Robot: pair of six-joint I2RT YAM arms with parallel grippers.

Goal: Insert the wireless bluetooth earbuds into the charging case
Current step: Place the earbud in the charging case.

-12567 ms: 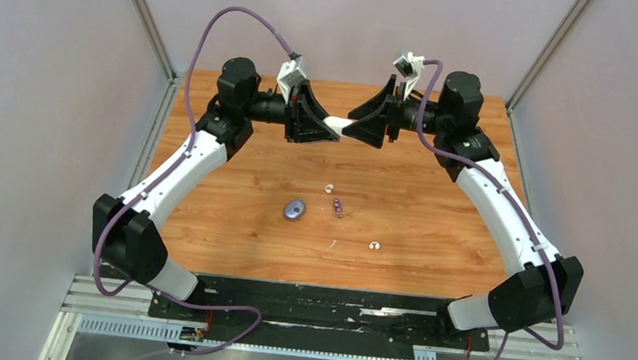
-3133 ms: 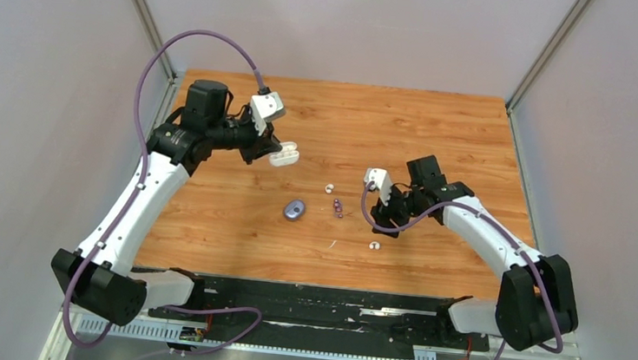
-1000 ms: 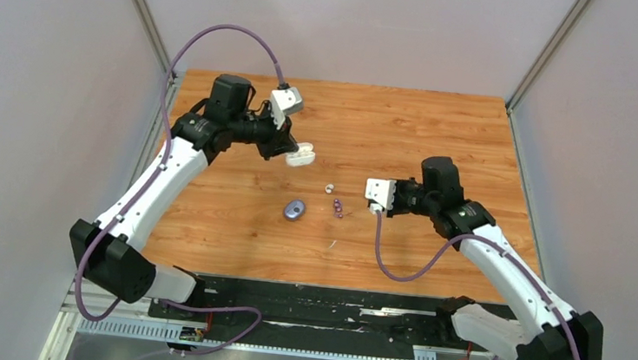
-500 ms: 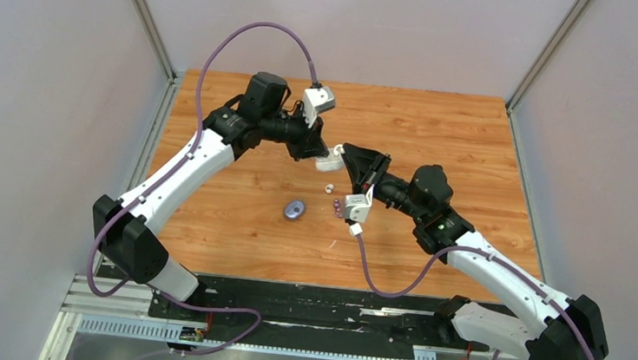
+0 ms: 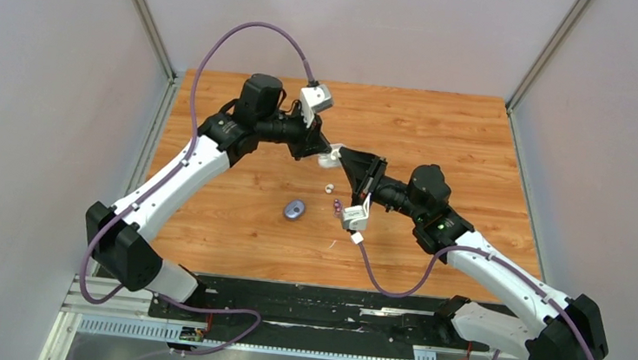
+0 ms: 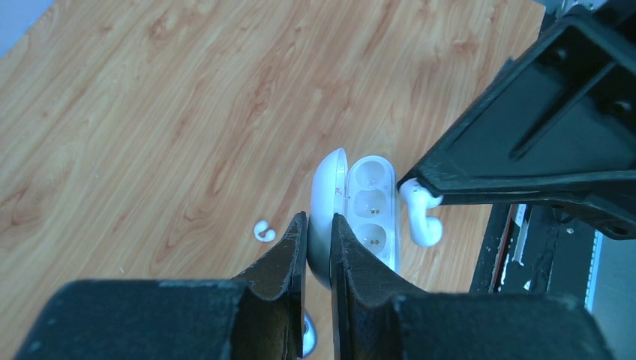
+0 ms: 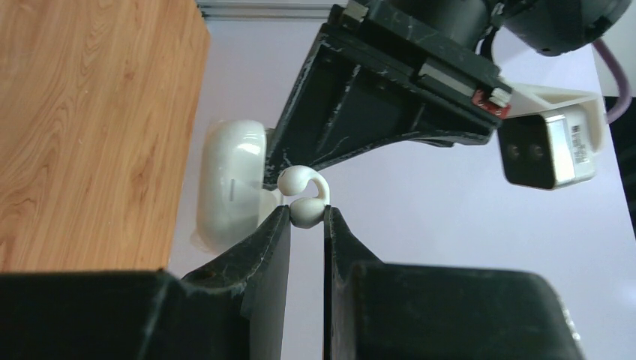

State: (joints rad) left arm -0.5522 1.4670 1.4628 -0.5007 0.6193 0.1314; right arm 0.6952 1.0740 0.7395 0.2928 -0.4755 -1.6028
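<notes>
From the left wrist, the left gripper [image 6: 318, 223] hides the lower end of the white charging case [image 6: 371, 210]; a bluish sliver [image 6: 309, 336] beneath it is too covered to name. From the right wrist, one end of the white earbud [image 7: 294, 178] is buried inside the right gripper [image 7: 306, 217]; from above, the purple earbuds [image 5: 335, 203] are shapeless specks.

Earbud [image 6: 421, 227] just beside case [image 6: 371, 208]

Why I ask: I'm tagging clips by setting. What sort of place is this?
Likely a robotics lab test cell: a left arm and right arm bolted to a metal rail at a wooden table, closed in by plain grey panels on metal posts.
</notes>
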